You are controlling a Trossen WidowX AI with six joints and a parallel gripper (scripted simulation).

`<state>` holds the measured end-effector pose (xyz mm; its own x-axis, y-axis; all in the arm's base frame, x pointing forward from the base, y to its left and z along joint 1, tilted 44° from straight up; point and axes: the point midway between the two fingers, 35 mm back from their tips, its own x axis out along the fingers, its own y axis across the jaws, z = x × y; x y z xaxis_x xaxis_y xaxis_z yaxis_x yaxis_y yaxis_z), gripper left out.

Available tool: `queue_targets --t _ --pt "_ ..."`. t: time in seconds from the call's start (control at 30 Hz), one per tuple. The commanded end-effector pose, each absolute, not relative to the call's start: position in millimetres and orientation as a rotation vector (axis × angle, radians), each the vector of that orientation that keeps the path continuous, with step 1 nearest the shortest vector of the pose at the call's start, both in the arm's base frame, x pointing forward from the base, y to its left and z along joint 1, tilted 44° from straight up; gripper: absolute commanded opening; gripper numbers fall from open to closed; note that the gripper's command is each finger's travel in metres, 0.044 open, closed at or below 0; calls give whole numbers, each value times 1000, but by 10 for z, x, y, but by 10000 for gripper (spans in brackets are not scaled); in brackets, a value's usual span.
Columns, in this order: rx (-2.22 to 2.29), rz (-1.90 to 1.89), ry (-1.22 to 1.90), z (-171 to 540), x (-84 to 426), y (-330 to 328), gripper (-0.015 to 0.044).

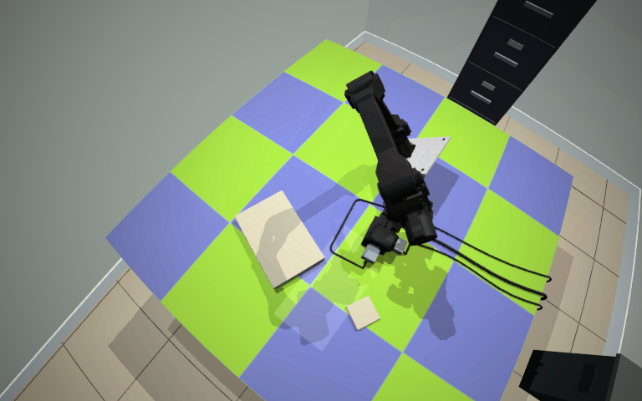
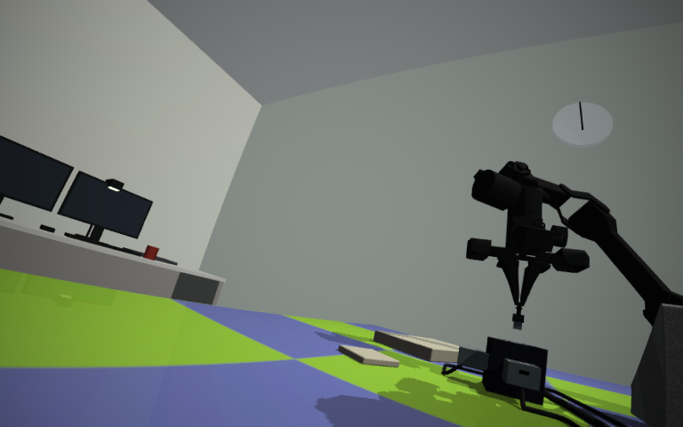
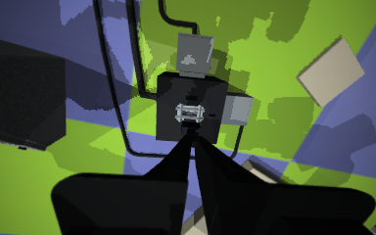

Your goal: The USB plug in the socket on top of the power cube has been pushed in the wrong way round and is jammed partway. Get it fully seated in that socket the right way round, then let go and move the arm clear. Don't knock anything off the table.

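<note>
A green-and-violet chequered worktop (image 1: 198,170) carries a large pale rectangular board (image 1: 279,238) and a small pale square tile (image 1: 363,312). Near them sits the black power cube (image 2: 515,370), grey adapters plugged into two of its sides. Directly above the cube hangs the black two-fingered tool (image 2: 518,305), clamped on the small metal USB plug (image 2: 518,320), held clear of the cube's top socket.
</note>
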<state>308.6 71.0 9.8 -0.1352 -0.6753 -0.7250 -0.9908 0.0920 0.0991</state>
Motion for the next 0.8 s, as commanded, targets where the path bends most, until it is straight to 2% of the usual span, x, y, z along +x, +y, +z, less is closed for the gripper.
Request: queue_targets --t 0.0,0.77 --pt "-1639 830 1868 98 3083 709 0" --pt "-1636 822 1868 82 3086 696 0"
